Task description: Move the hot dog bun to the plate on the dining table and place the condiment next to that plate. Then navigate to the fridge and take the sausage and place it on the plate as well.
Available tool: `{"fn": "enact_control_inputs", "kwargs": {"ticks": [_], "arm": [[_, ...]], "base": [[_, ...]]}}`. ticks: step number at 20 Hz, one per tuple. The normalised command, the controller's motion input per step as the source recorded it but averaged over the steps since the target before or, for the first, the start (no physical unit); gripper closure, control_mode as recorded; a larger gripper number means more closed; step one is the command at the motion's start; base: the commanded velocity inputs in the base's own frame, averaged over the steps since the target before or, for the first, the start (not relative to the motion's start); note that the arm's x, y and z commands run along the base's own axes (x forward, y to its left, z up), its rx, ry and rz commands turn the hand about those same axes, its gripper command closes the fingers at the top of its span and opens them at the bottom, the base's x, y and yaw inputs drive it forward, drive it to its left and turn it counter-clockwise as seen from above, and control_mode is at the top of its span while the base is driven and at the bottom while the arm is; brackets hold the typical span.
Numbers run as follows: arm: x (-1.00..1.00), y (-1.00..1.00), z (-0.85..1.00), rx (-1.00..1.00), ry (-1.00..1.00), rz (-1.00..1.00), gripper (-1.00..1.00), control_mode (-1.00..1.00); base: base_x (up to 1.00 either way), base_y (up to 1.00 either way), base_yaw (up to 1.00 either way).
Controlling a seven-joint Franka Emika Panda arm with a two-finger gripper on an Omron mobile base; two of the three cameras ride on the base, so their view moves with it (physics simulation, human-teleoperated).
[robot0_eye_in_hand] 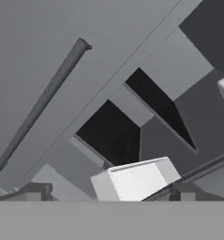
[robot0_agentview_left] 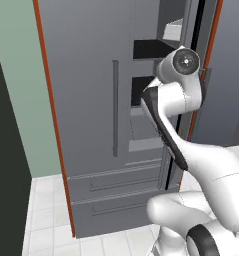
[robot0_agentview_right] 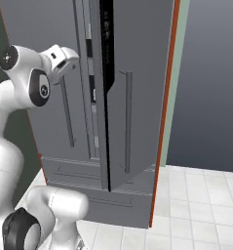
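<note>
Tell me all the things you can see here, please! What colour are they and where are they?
fridge: one, tall, dark grey, straight ahead of the robot, one door partly open
fridge handles: long, thin, grey, upright; one on the left door, another on the open right door
inner shelves: black gaps seen through the opening, number unclear
door shelf: one, light grey-white box, close in front in the hand view
drawers: two, grey, along the bottom of the fridge
floor: white tiles, below the fridge
wall: pale green, to the left of the fridge
arm: one, white with dark joints, reaching toward the opening
gripper: one, dark tips, jaws standing open, holding nothing
</note>
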Motion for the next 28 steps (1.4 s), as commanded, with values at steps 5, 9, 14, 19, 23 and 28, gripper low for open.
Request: {"fn": "enact_control_inputs", "kwargs": {"ticks": [5,9,14,19,23,28], "arm": [[0.75,0.00,-0.27,-0.25,0.00,-0.04,-1.00,-1.00],[0.70,-0.09,-0.14,-0.15,0.06,-0.10,-1.00,-1.00],[0.75,0.00,-0.15,-0.13,0.08,-0.07,-1.00,-1.00],[0.61,-0.06,-0.03,-0.11,0.00,-0.03,-1.00,-1.00],[0.25,-0.39,0.00,-0.06,0.00,-0.09,-1.00,-1.00],[0.07,-0.64,0.00,0.00,0.00,-0.10,-1.00,-1.00]], "base": [[0.00,0.00,0.00],[0.00,0.00,0.00],[0.00,0.00,0.00],[0.00,0.00,0.00],[0.00,0.00,0.00],[0.00,0.00,0.00]]}}
